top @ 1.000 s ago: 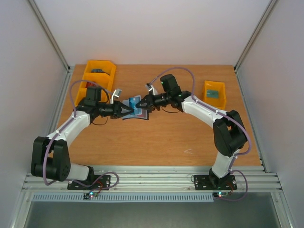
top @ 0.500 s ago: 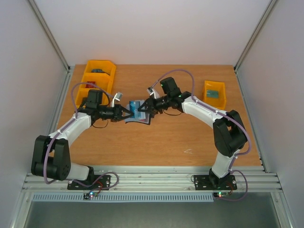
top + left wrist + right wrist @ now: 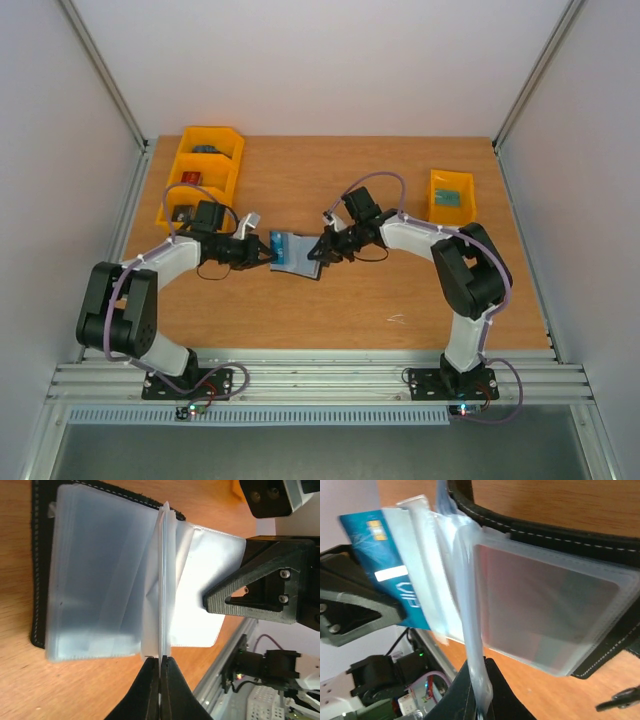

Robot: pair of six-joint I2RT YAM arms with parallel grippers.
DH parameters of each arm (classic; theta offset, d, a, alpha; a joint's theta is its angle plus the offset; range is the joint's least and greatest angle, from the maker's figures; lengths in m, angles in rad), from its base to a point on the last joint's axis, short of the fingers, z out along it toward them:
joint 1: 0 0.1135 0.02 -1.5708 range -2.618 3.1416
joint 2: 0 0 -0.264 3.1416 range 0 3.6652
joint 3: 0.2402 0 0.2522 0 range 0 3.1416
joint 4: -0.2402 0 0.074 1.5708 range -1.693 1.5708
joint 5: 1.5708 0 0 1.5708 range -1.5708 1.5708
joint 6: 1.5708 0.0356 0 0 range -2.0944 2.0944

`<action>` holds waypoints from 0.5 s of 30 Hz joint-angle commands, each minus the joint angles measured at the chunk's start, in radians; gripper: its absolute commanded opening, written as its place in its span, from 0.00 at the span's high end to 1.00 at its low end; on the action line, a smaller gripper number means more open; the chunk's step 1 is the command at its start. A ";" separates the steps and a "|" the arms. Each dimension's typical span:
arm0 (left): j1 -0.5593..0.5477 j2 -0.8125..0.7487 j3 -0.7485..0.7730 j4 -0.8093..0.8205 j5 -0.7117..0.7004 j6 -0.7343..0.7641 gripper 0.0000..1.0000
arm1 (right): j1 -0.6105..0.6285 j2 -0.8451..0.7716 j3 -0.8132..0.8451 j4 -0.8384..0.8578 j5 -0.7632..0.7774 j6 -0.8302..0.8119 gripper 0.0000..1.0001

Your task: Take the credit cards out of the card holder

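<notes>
Left gripper [image 3: 161, 661] pinched shut on clear sleeve [image 3: 163, 580], right gripper [image 3: 479, 670] same. Card holder [image 3: 297, 255] spread between them, blue credit card [image 3: 380, 565] poking out by left gripper. Pull apart, sleeve likely rips.

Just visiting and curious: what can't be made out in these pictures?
Right wrist view: the print on the blue credit card; blurred, partly under a clear sleeve.
Left wrist view: how many cards sit in the card holder; frosted sleeves blur them.
Left wrist view: whether the sleeve the left end effector pinches holds a card; seen edge-on.
Top view: contents of the yellow bins; too small.
</notes>
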 commanded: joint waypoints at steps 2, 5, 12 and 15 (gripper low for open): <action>-0.010 0.006 0.051 -0.090 -0.172 0.133 1.00 | -0.026 0.066 -0.032 -0.022 0.040 -0.015 0.99; -0.016 -0.007 0.112 -0.196 -0.299 0.238 1.00 | -0.046 0.074 -0.045 -0.044 0.069 -0.019 0.99; -0.014 -0.070 0.182 -0.308 -0.307 0.374 1.00 | -0.052 0.051 0.015 -0.234 0.212 -0.088 0.66; -0.014 -0.102 0.236 -0.383 -0.202 0.438 1.00 | -0.055 -0.016 0.055 -0.331 0.330 -0.128 0.54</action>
